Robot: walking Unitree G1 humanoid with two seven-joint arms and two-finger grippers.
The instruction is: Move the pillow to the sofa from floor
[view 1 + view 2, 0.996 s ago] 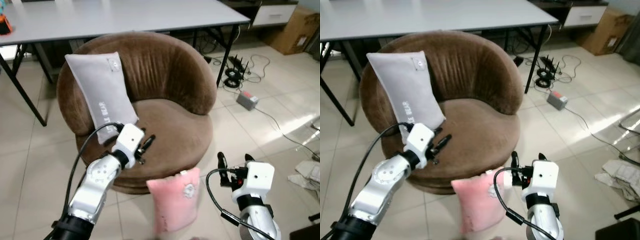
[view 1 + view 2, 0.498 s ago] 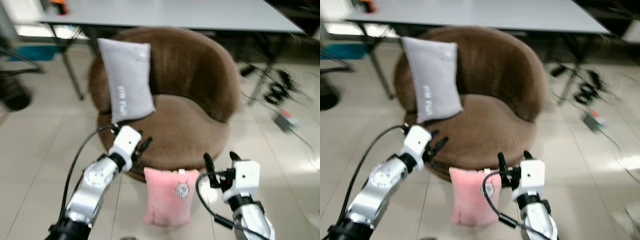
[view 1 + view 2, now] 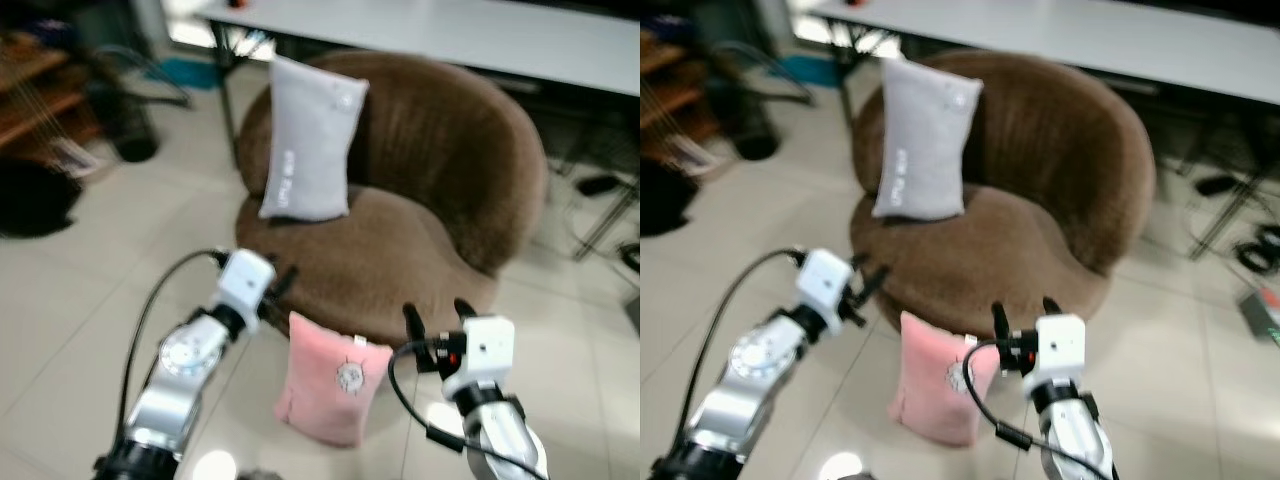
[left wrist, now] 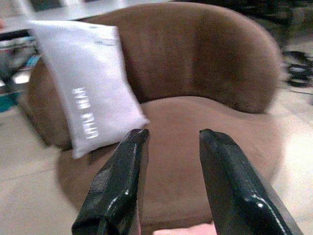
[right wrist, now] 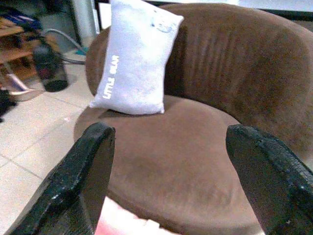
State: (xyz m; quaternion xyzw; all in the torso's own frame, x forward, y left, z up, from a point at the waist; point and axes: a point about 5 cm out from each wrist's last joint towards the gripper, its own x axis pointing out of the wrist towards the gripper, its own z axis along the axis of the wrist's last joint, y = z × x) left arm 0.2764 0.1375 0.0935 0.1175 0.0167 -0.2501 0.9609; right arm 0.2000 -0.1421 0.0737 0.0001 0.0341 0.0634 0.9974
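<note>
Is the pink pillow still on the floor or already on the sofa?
On the floor. The pink pillow stands upright on the tiles against the brown sofa, between both open grippers, neither holding it.

Pink pillow (image 3: pixel 334 378) on tiled floor (image 3: pixel 70 290)

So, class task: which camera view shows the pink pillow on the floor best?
The left eye view: the whole pink pillow shows, leaning against the brown sofa, between the two grippers. The right eye view shows it too, partly behind the right gripper. Each wrist view catches just a pink sliver at its edge.
</note>
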